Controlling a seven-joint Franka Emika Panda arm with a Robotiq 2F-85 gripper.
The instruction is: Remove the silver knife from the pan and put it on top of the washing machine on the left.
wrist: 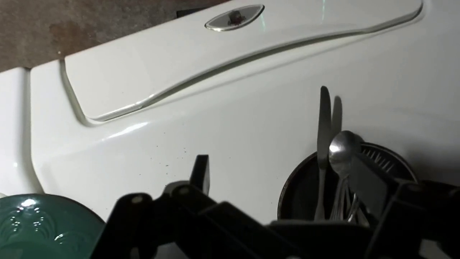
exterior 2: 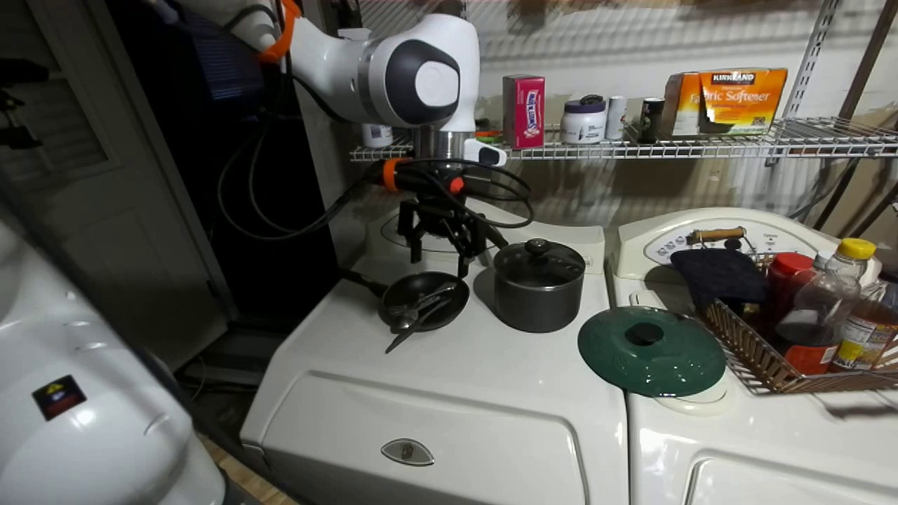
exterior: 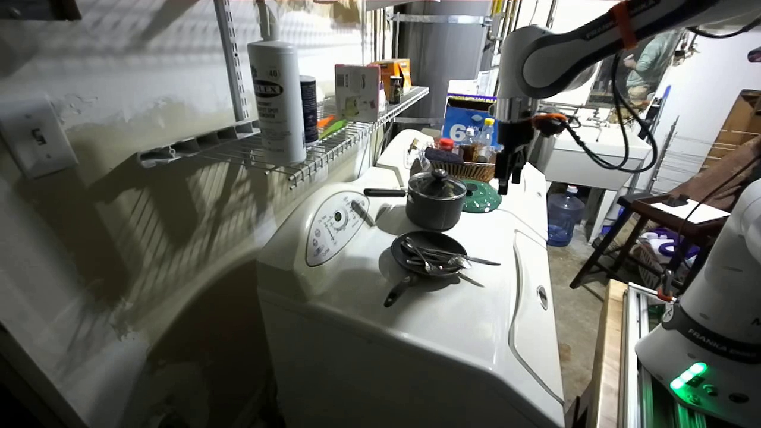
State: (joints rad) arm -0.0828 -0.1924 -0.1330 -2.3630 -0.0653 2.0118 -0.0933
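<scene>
Knife (wrist: 323,151), slim and silver, lies in the small dark pan (wrist: 300,194) beside a spoon (wrist: 342,153) and other cutlery (exterior 2: 425,301), its handle inside the rim and its blade reaching out over the white top of the washing machine (exterior 2: 449,372). The spoon's bowl also overlaps the rim, and fork tines (wrist: 379,158) show next to it in the wrist view. The gripper (exterior 2: 440,258) hangs above the machine top, pointing down, its two fingers (exterior 2: 416,249) spread wide apart; in the wrist view one finger covers part of the cutlery. A dark pot (exterior 2: 539,301) with a glass lid (exterior 2: 540,270) stands near the pan on the same machine. A green lid (exterior 2: 652,365) lies just beside the pot, reaching onto a second machine (exterior 2: 793,428), where a basket (exterior 2: 744,347) holds bottles (exterior 2: 814,315). A wire shelf (exterior 2: 842,145) runs along the wall (exterior 2: 603,189).
</scene>
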